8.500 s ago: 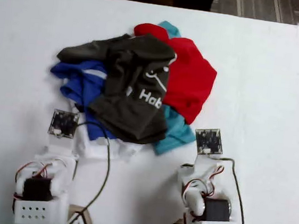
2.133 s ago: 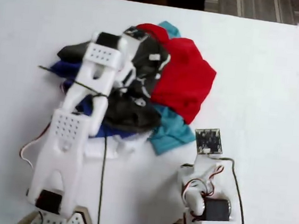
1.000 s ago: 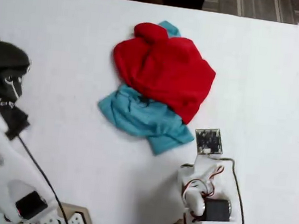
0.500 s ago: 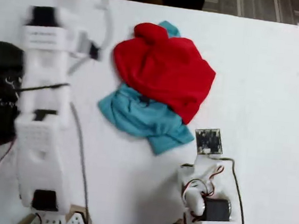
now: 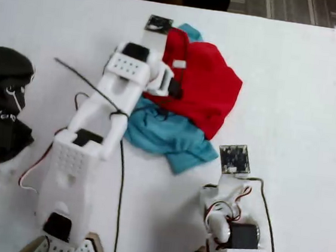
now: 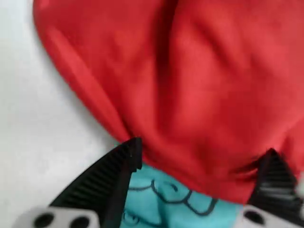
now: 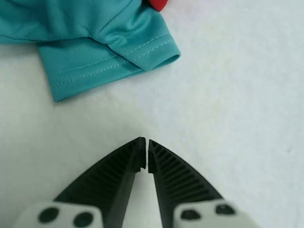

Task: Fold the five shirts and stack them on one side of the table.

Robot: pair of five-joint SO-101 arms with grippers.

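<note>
Hem of the red shirt point(image 6: 190, 85) sits between the spread jaws of the left gripper point(image 6: 203, 148), teal shirt point(image 6: 166, 209) beneath, while the right gripper point(image 7: 146, 142) is closed.

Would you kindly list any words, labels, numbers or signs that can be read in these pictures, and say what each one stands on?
On the black shirt: white lettering, cut off by folds and too blurred to read.
On the teal shirt: dark line marks, not legible as words.
On the red shirt: no print visible.
</note>
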